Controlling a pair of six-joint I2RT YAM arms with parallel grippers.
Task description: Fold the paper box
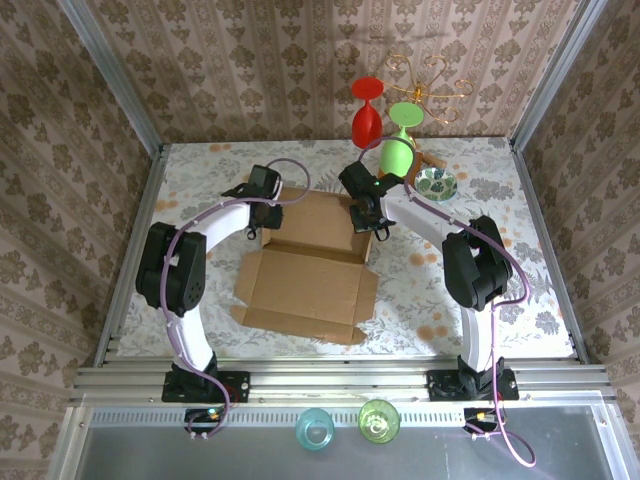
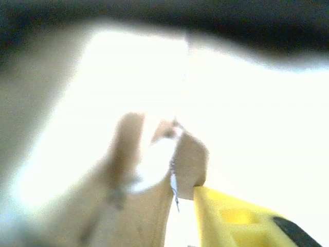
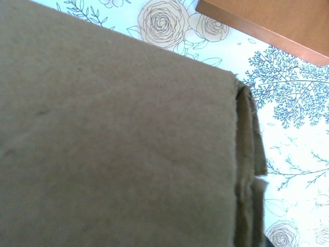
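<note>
At the middle of the desk [image 1: 190,180] the paper box [image 1: 305,290] sits half-formed. Its near panel and side flaps lie flat and open, and the far panel lies flat between the two arms, with walls standing around it. The left hand [image 1: 268,205] is at the far-left corner and the right hand [image 1: 368,215] at the far-right corner, both right up against the cardboard. I can't tell if either hand is apart or clamped. The left wrist view is a blur of cardboard with one yellow finger [image 2: 231,216] beside it, and the right wrist view has a layered cardboard edge [image 3: 247,170] very close. This looks like the step of forming the side walls at the far part. Next, both hands must move together and steer the side flaps inside the walls.
</note>
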